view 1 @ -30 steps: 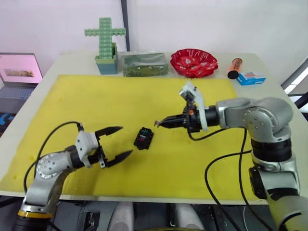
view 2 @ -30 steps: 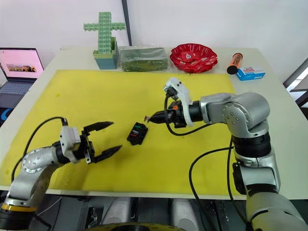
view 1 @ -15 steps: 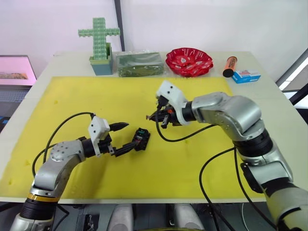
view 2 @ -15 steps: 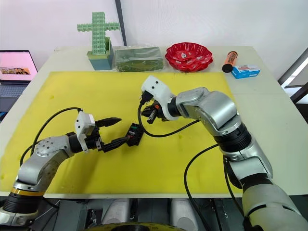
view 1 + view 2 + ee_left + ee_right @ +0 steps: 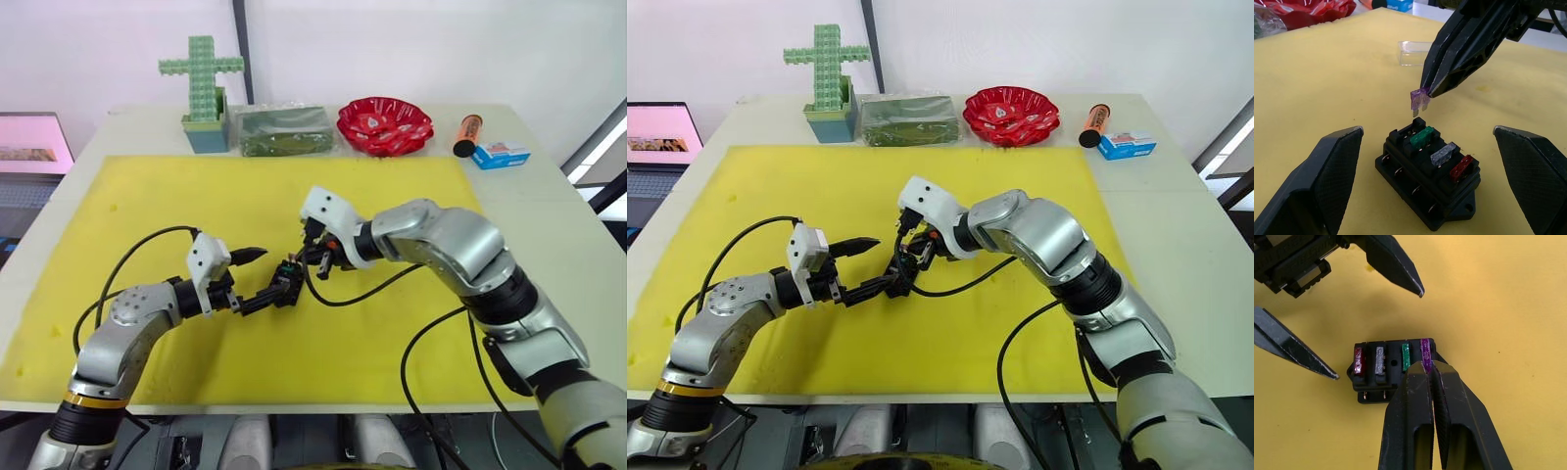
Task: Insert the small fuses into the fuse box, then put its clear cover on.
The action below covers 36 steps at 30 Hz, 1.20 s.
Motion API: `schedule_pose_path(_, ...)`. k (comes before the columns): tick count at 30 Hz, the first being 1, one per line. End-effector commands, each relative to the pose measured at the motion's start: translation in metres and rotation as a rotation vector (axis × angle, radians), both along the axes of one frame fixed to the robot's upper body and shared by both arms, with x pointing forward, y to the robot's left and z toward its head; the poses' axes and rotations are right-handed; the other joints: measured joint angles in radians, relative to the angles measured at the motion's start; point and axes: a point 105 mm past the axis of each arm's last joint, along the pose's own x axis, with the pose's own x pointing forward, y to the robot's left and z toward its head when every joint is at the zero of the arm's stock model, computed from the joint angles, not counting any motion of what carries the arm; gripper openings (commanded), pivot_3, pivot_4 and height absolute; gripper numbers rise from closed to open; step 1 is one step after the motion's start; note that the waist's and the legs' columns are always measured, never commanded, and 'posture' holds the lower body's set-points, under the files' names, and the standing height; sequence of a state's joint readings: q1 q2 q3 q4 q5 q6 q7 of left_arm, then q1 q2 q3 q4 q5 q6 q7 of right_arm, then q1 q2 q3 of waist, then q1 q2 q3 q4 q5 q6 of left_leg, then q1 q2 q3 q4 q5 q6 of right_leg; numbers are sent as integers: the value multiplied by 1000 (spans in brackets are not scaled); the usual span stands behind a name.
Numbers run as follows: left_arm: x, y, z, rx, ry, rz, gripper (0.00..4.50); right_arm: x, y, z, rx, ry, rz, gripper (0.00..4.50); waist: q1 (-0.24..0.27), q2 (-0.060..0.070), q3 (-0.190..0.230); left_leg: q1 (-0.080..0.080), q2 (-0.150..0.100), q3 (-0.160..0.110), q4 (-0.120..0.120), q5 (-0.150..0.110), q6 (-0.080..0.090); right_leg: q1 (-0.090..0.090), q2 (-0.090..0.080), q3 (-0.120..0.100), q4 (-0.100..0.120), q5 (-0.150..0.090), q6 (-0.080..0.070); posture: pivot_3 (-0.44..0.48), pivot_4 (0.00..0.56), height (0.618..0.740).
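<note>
On the yellow mat (image 5: 392,343), the fuse box (image 5: 1428,175) sits between the wide-spread fingers of the left gripper (image 5: 1430,181), untouched. Just above its free slot, the right gripper (image 5: 1426,91) pinches the purple fuse (image 5: 1419,99); green fuse (image 5: 1422,136), grey-white fuse (image 5: 1443,153) and red fuse (image 5: 1461,168) already sit in the box.

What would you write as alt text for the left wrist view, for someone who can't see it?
The right gripper pinches a purple fuse just above the empty end slot of a black fuse box on a yellow mat; green, grey-white and red fuses already sit in the row. The left gripper's open fingers flank the box, and a clear cover lies behind.
</note>
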<state>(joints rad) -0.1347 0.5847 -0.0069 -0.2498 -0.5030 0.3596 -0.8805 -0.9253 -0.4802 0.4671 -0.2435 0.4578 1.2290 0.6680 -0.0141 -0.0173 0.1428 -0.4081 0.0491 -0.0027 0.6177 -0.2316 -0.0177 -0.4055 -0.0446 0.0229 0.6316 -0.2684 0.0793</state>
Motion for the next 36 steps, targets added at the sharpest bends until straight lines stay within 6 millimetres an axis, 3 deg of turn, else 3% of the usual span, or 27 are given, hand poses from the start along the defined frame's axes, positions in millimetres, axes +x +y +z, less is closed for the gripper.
schedule_pose_path(1, 3, 1, 11, -8, -31, -2, 4500, 1, 7, 9, 9, -49, 28, 97, 0, 0, 0, 0, 0, 0, 0, 0, 0, 0, 0, 0, 0, 0, 0, 0, 150, 740)
schedule_pose_path(36, 3, -2, 11, 15, -27, 4, 4500, 7, 7, -8, -24, -60, 14, 97, 0, 0, 0, 0, 0, 0, 0, 0, 0, 0, 0, 0, 0, 0, 0, 0, 150, 740)
